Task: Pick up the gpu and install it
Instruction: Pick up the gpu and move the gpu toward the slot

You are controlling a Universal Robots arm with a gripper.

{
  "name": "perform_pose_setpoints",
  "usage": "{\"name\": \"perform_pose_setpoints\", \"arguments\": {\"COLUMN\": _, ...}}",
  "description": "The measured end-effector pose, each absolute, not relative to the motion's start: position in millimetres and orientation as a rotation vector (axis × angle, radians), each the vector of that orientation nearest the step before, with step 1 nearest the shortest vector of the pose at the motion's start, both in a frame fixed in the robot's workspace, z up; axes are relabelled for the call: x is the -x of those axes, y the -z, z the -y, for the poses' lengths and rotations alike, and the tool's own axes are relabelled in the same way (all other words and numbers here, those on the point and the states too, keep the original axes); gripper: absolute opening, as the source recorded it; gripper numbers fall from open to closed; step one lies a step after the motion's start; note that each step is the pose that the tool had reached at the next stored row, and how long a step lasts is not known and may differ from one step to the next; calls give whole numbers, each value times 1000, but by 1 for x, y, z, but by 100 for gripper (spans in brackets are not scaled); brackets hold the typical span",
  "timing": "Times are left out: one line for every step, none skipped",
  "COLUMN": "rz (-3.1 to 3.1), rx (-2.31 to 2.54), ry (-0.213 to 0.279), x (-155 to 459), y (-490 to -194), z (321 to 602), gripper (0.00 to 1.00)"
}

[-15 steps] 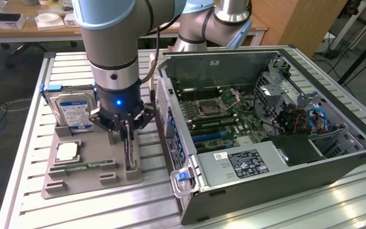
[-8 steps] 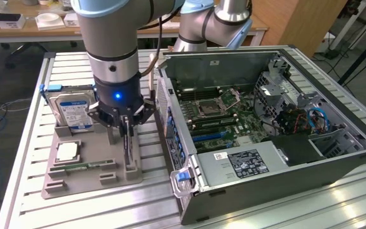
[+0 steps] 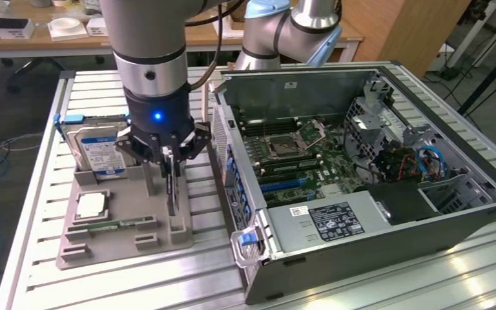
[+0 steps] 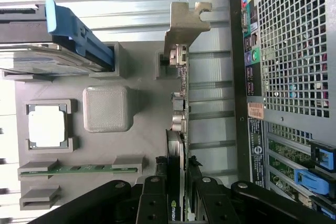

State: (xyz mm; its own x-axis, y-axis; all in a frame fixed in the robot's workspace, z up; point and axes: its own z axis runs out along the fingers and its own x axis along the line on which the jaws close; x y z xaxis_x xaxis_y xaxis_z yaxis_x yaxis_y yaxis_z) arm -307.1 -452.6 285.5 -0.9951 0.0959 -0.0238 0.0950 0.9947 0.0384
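Tool (image 4: 178, 184) letting go of the gpu (image 4: 177, 145) standing edgewise in grey tray (image 4: 147, 129), part of it hidden by fingers (image 4: 156, 200)

gpu (image 4: 179, 129): green circuit board, black plastic cooler, bare silver metal end bracket.
gripper (image 4: 177, 182): matt black, smooth.
holder tray (image 4: 144, 135): matt grey plastic, faintly grainy.
table (image 3: 119, 284): ribbed aluminium, soft brushed sheen.
computer case (image 4: 294, 40): grey sheet metal, perforated rear panel.
latches (image 4: 315, 179): glossy blue plastic.
processor lid (image 4: 47, 128): dull silver metal.
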Motion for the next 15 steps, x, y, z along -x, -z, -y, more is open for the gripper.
{"name": "perform_pose_setpoints", "arguments": {"rz": -3112, "rx": -149, "ry": -58, "x": 307, "y": -285, "z": 453, "gripper": 26}}
{"name": "perform_pose_setpoints", "arguments": {"rz": -3112, "rx": -149, "ry": -58, "x": 307, "y": -286, "z": 453, "gripper": 26}}
{"name": "perform_pose_setpoints", "arguments": {"rz": -3112, "rx": -149, "ry": -58, "x": 307, "y": -286, "z": 453, "gripper": 26}}
{"name": "perform_pose_setpoints", "arguments": {"rz": -3112, "rx": -149, "ry": -58, "x": 307, "y": -286, "z": 453, "gripper": 26}}
{"name": "perform_pose_setpoints", "arguments": {"rz": -3115, "rx": -149, "ry": -57, "x": 306, "y": -286, "z": 453, "gripper": 26}}
{"name": "perform_pose_setpoints", "arguments": {"rz": -3120, "rx": -149, "ry": -57, "x": 305, "y": -287, "z": 453, "gripper": 26}}
{"name": "perform_pose_setpoints", "arguments": {"rz": -3126, "rx": -150, "ry": -57, "x": 304, "y": -287, "z": 453, "gripper": 26}}
{"name": "perform_pose_setpoints", "arguments": {"rz": -3132, "rx": -150, "ry": -57, "x": 303, "y": -289, "z": 453, "gripper": 26}}
{"name": "perform_pose_setpoints", "arguments": {"rz": -3136, "rx": -151, "ry": -56, "x": 302, "y": -290, "z": 453, "gripper": 26}}
{"name": "perform_pose_setpoints", "arguments": {"rz": -3141, "rx": -151, "ry": -56, "x": 302, "y": -293, "z": 453, "gripper": 26}}
{"name": "perform_pose_setpoints", "arguments": {"rz": -3145, "rx": -151, "ry": -56, "x": 302, "y": -296, "z": 453, "gripper": 26}}
{"name": "perform_pose_setpoints", "arguments": {"rz": -3147, "rx": -152, "ry": -56, "x": 302, "y": -299, "z": 453, "gripper": 26}}
{"name": "perform_pose_setpoints", "arguments": {"rz": -3149, "rx": -152, "ry": -56, "x": 302, "y": -303, "z": 453, "gripper": 26}}
{"name": "perform_pose_setpoints", "arguments": {"rz": -3151, "rx": -152, "ry": -56, "x": 302, "y": -307, "z": 453, "gripper": 26}}
{"name": "perform_pose_setpoints", "arguments": {"rz": -3152, "rx": -152, "ry": -55, "x": 302, "y": -311, "z": 453, "gripper": 26}}
